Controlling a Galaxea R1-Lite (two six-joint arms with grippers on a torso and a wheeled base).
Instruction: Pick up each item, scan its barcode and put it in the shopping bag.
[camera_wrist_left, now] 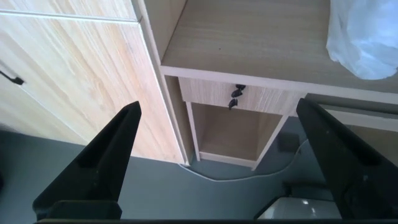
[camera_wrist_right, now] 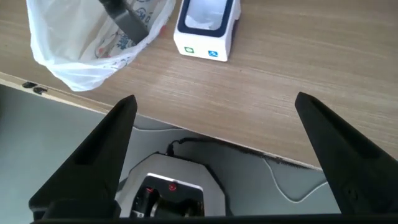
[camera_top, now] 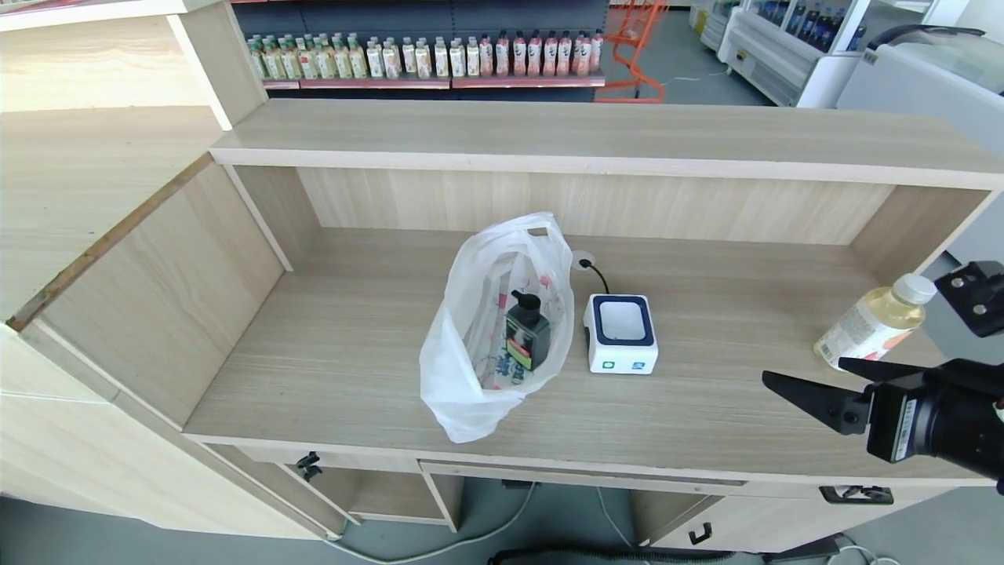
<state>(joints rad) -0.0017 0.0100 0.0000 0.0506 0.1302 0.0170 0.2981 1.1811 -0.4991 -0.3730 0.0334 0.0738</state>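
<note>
A white plastic shopping bag (camera_top: 471, 345) stands open at mid-counter with a black pump bottle (camera_top: 527, 333) inside it. Just right of the bag sits a white scanner (camera_top: 621, 333) with a blue-framed window. A bottle of pale yellow liquid (camera_top: 874, 322) with a white cap stands at the counter's right end. My right gripper (camera_top: 835, 382) is open and empty over the counter's front edge, in front of that bottle. Its wrist view shows the gripper (camera_wrist_right: 217, 155), scanner (camera_wrist_right: 207, 28) and bag (camera_wrist_right: 81, 56). My left gripper (camera_wrist_left: 217, 168) hangs open and empty in front of the counter's front left corner.
The wooden counter (camera_top: 706, 408) has a raised back shelf and side walls. A drawer with a key (camera_wrist_left: 235, 96) sits under the front edge, and an open cubby lies below it. A cable (camera_top: 600, 276) runs back from the scanner. Bare surface lies between the scanner and the yellow bottle.
</note>
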